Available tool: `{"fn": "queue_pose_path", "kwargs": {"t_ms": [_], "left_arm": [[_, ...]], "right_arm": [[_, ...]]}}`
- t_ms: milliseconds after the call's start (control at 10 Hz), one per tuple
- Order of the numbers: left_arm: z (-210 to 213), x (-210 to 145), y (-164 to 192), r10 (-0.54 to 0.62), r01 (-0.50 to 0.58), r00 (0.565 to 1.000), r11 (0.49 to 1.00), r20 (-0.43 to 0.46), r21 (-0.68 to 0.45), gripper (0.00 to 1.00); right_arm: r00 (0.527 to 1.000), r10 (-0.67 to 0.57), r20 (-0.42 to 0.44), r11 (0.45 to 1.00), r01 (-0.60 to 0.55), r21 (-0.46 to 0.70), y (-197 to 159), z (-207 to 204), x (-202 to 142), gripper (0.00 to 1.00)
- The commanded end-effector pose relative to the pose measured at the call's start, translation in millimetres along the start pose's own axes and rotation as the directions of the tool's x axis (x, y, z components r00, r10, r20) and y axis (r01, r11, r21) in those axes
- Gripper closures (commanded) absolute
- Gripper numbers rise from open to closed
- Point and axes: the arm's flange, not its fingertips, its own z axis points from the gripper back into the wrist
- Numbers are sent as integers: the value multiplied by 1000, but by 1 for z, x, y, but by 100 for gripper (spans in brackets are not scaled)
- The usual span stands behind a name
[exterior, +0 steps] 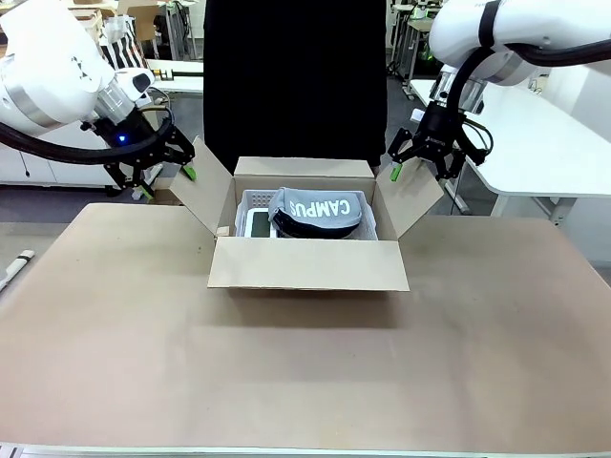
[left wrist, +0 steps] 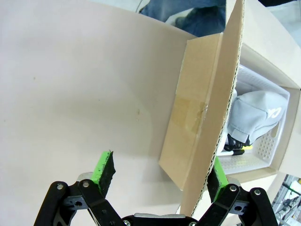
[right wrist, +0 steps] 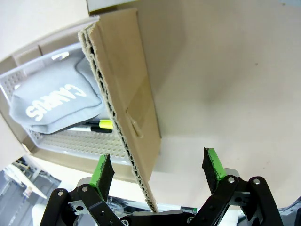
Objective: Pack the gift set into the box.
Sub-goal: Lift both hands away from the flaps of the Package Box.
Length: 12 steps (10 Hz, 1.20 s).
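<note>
The box (exterior: 305,265) stands open at the table's middle, all four flaps spread. The gift set sits inside it: a white slotted basket (exterior: 250,202) with the grey "CAMPUS" fabric (exterior: 320,210) and a small white-framed dark item (exterior: 256,223). My left gripper (exterior: 169,183) is open at the outer edge of the left flap (left wrist: 202,108), which runs between its green pads (left wrist: 106,169). At the right flap (right wrist: 127,94) my right gripper (exterior: 420,175) is also open, and the flap's edge stands between its pads (right wrist: 212,167). The right wrist view shows the fabric (right wrist: 56,101) and a yellow marker (right wrist: 101,125) in the basket.
A person in black (exterior: 296,76) stands just behind the box at the far side. Brown paper covers the table (exterior: 305,382), with free room in front of the box and to both sides. White tables (exterior: 535,134) stand farther back on the right.
</note>
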Motion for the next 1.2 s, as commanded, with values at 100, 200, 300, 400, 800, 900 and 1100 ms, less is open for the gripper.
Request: {"fn": "queue_pose_path", "kwargs": {"t_ms": [100, 200, 300, 400, 800, 900, 1100], "left_arm": [[23, -5, -1, -47, 45, 999, 998, -27, -40, 0], [58, -13, 4, -79, 75, 996, 988, -27, -135, 0], [96, -25, 13, -117, 104, 993, 952, -29, -288, 0], [128, -39, 27, -159, 126, 987, 892, -39, -433, 0], [180, -51, 33, -186, 184, 981, 787, 57, -589, 0], [180, -51, 33, -186, 184, 981, 787, 57, -589, 0], [180, -51, 33, -186, 184, 981, 787, 57, -589, 0]], "right_arm": [[1000, 2, -15, 999, -2, 40, -10, 24, -7, 0], [997, 60, -42, 989, -53, 140, -28, 59, -23, 0], [986, 157, -51, 947, -136, 290, -51, 97, -46, 0], [978, 194, -71, 870, -138, 474, -77, 129, -69, 0], [993, 81, -90, 520, 35, 853, -181, 139, -85, 0], [974, 220, -60, 708, -117, 696, -146, 181, -108, 0], [974, 220, -60, 708, -117, 696, -146, 181, -108, 0]]}}
